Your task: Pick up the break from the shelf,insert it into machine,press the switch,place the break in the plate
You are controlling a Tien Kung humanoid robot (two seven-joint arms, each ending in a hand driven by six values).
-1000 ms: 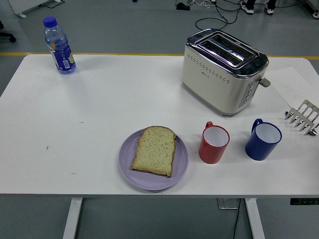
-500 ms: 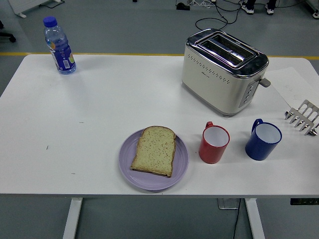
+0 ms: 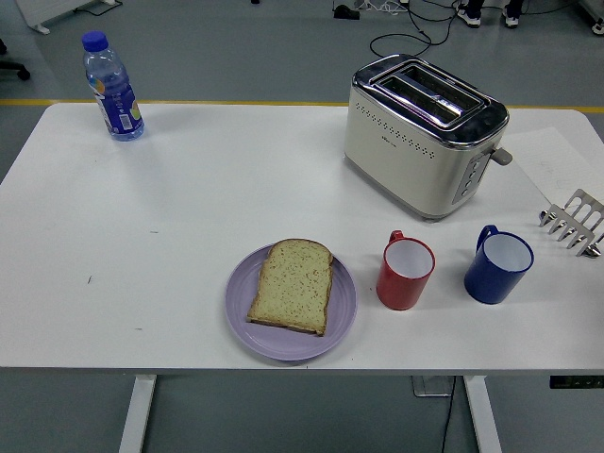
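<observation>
1. White tabletop [image 3: 189,198], seen from above in the head view. Neither robot arm nor hand is in frame, so I cannot tell how the fingers stand or whether they hold anything. No person at the table.
2. The task's thing, a slice of pale toasted bread [image 3: 293,285], lies flat on a round lilac plate [image 3: 241,311] near the tabletop's front edge, left of centre. It sits mostly inside the rim, top crust reaching over the plate's upper edge.
3. A cream and chrome two-slot toaster [image 3: 420,142] stands far right; both slots look empty, and its grey side lever [image 3: 501,156] sticks out on the right end.
4. A small silver wire toast rack [image 3: 576,222] at the right edge holds no bread.
5. A red mug [image 3: 406,272] and a blue mug [image 3: 497,267] stand between plate and rack, just in front of the toaster. A clear plastic water bottle with blue cap [image 3: 112,87] stands far left, well apart.
6. Judgement: bread on plate and rack bare suggests the job is at its end.
7. Risks from here:
   - An arm coming in from the right may clip either mug, both being light and upright.
   - A low sweep from the near edge could nudge the plate toward the front edge.
   - Soft bread would tear under a hard pinch.
</observation>
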